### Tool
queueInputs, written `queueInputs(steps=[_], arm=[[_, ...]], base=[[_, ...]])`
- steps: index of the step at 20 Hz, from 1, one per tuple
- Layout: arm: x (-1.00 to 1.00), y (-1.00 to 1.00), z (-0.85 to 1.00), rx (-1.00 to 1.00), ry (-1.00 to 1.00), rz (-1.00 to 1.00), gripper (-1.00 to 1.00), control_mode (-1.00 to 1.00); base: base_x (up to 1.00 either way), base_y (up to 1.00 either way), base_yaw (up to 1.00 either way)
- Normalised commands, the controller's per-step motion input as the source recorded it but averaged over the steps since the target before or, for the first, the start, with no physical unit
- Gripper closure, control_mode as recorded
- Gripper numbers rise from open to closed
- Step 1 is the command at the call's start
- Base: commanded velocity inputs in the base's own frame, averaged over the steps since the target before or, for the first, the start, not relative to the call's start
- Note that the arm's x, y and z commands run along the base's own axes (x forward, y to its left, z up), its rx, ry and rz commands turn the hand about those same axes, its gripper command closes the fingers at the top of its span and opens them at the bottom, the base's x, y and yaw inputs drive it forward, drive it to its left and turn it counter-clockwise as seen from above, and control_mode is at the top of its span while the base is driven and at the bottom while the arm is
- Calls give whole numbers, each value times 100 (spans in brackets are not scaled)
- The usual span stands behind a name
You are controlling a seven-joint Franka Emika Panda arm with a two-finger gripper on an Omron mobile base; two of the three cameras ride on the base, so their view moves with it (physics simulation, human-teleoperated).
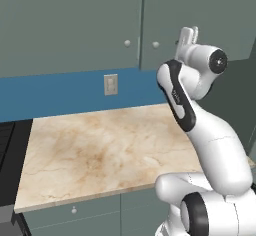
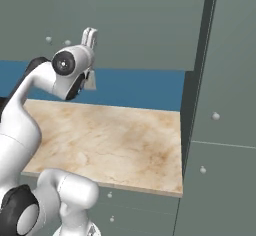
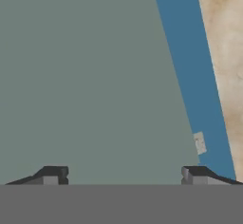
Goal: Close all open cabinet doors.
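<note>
the arm folds upward, elbow bent, wrist raised, gripper (image 1: pixel 188 34) at 1 o'clock before the cabinet doors (image 1: pixel 70 25), which span 10 to 2 o'clock above the counter (image 1: pixel 100 150). in the hand view the fingertips (image 3: pixel 52 174) stand wide apart, holding nothing.

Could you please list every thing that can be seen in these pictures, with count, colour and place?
Upper wall cabinet doors: two, flat grey-green panels, above the counter, each with a small round silver knob near a lower corner; the left one looks shut, the right one slightly ajar.
Marble countertop: one, beige with brown veins, below the doors.
Backsplash wall strip: one, blue, between doors and countertop.
Wall outlet plate: one, pale grey, on the blue strip.
Drawer fronts: grey-green, small knobs, under the countertop.
Tall cabinet: one, grey-green, right of the countertop.
Robot arm: one, white with dark joints.
Gripper: one, dark fingertips apart, facing a door.
</note>
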Motion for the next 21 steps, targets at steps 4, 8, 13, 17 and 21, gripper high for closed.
queueInputs(steps=[4, 8, 13, 17, 21], arm=[[42, 0, 3, 0, 18, -12, -100, -100], [42, 0, 1, 0, 21, -14, -100, -100], [37, -10, 0, 0, 19, -15, -100, -100], [13, -24, 0, 1, 15, -14, -100, -100], [-9, -18, 0, 5, 10, -9, -100, -100]], base=[[0, 0, 0], [0, 0, 0], [0, 0, 0], [0, 0, 0], [0, 0, 0]])
